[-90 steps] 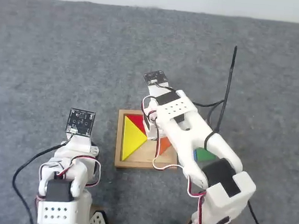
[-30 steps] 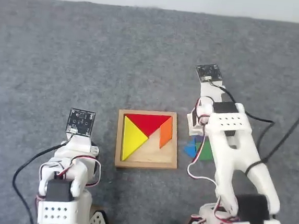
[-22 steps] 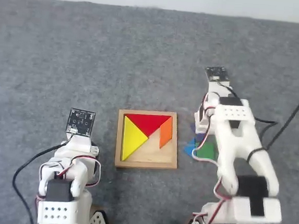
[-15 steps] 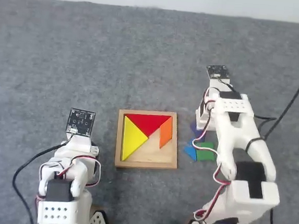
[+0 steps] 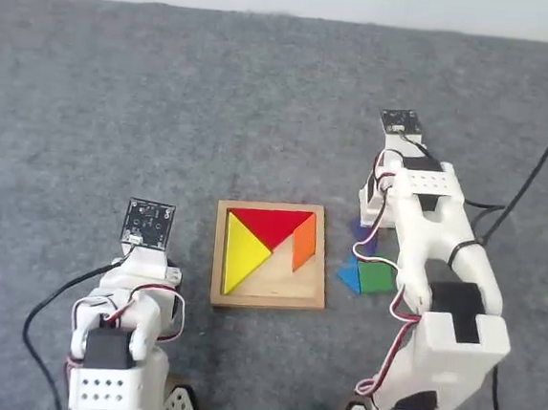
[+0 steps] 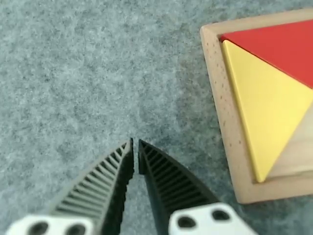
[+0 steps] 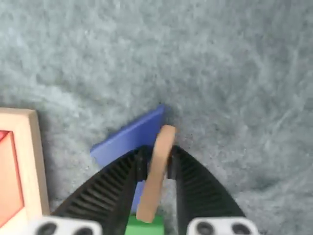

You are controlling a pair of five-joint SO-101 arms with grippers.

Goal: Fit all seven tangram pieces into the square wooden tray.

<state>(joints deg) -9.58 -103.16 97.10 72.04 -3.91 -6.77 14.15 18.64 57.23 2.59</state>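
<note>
The square wooden tray (image 5: 265,303) lies mid-table and holds a red triangle (image 5: 272,224), a yellow triangle (image 5: 241,250) and an orange piece (image 5: 303,241). Right of it lie a blue triangle (image 5: 348,275), a green square (image 5: 376,277) and a violet-blue piece (image 5: 362,235). In the right wrist view my right gripper (image 7: 157,149) is shut on a thin tan piece (image 7: 155,171) held on edge, just above the violet-blue piece (image 7: 129,134). My left gripper (image 6: 135,143) is shut on nothing over the carpet, left of the tray's rim (image 6: 220,122).
Grey carpet covers the table on all sides. The left arm (image 5: 137,284) stands folded at the front left, and the right arm (image 5: 432,267) stretches along the tray's right side. A black cable (image 5: 535,180) trails to the right.
The right arm has swung from over the tray out to the right, and its gripper now sits among the loose pieces. The left arm has not moved.
</note>
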